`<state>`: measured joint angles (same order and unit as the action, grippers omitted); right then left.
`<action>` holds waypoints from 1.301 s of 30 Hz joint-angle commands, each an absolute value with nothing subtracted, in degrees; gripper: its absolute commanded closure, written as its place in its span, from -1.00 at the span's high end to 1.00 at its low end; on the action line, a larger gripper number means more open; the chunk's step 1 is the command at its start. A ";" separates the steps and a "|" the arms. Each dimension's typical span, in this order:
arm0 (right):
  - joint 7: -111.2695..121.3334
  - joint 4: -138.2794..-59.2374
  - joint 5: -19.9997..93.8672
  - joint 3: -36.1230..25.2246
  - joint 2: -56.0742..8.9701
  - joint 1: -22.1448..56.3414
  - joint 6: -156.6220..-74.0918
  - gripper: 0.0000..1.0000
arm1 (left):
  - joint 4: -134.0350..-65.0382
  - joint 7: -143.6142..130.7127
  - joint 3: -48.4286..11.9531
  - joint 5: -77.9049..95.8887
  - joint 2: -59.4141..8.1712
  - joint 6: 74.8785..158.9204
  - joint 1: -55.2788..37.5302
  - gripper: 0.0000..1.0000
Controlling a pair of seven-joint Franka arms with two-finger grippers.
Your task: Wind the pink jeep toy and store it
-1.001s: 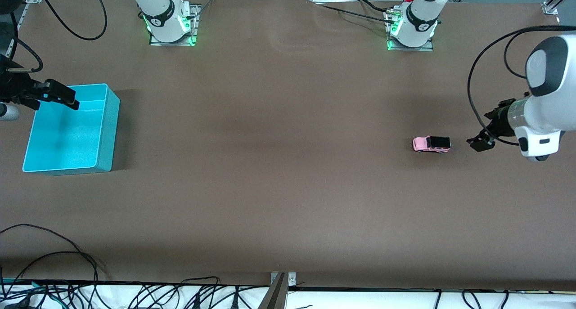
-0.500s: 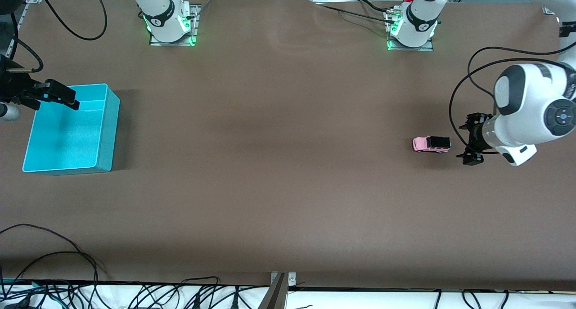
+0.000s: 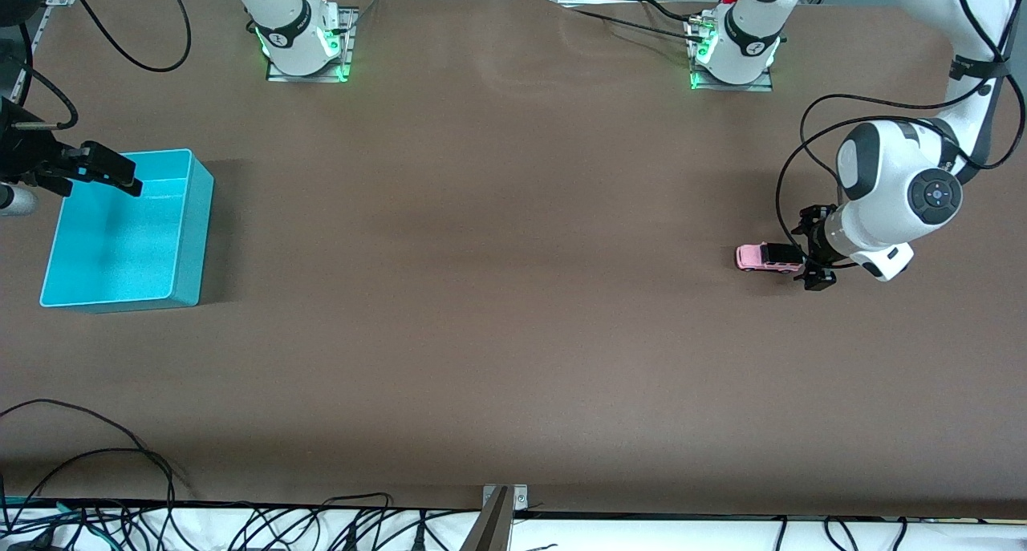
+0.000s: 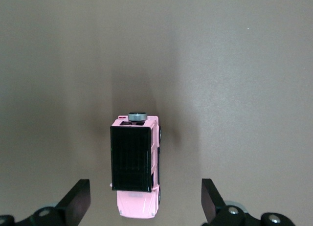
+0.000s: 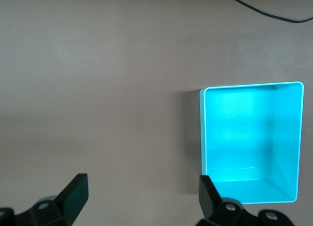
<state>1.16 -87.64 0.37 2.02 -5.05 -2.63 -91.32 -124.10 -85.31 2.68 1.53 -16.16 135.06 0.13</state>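
Note:
The pink jeep toy (image 3: 769, 257) stands on its wheels on the brown table toward the left arm's end. It is pink with a black roof (image 4: 131, 157). My left gripper (image 3: 813, 253) hangs low over the jeep's end, open. In the left wrist view its gripper (image 4: 145, 199) has one black finger (image 4: 78, 199) on each side of the jeep's pink end, clear of it. My right gripper (image 3: 112, 174) waits open over the rim of the turquoise bin (image 3: 120, 238), nothing between its fingers. The right wrist view shows this gripper (image 5: 142, 192) beside the bin (image 5: 244, 138).
The turquoise bin has nothing in it and sits at the right arm's end. Both arm bases (image 3: 301, 34) (image 3: 734, 42) stand along the table's edge farthest from the front camera. Loose cables (image 3: 96, 463) lie near the edge closest to that camera.
The left arm has swung in from the table's end and brought its open gripper to the jeep. The jeep, the bin and the right arm have not moved.

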 commanded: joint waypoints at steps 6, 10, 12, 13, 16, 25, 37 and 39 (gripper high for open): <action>1.49 -86.92 -0.26 2.11 -5.36 -2.46 -91.14 1.00 | -127.00 -85.61 2.46 3.52 -17.57 140.97 1.05 1.00; 1.49 -86.92 -0.26 2.11 -5.36 -2.55 -91.14 1.00 | -128.23 -85.61 2.37 3.52 -18.19 143.52 0.97 1.00; 1.49 -86.92 -0.26 2.11 -5.36 -2.46 -91.14 1.00 | -128.58 -85.61 2.37 3.52 -18.54 144.23 0.88 1.00; 1.49 -86.92 -0.26 2.11 -5.36 -2.55 -91.14 1.00 | -128.67 -85.61 2.37 3.52 -18.72 144.40 0.88 1.00; 1.49 -86.92 -0.26 2.11 -5.36 -2.55 -91.14 1.00 | -129.46 -85.61 2.37 3.52 -19.25 145.72 0.79 1.00; 1.49 -86.92 -0.26 2.11 -5.36 -2.46 -91.14 1.00 | -130.78 -85.61 1.58 3.78 -20.04 148.27 0.61 0.72; 1.49 -86.92 -0.26 2.11 -5.36 -2.46 -91.14 1.00 | -130.96 -85.61 1.41 4.22 -20.04 148.27 0.70 -0.45; 1.49 -86.92 -0.26 2.11 -5.36 -2.46 -91.14 1.00 | -130.96 -85.61 1.41 4.22 -19.95 148.18 0.53 -0.58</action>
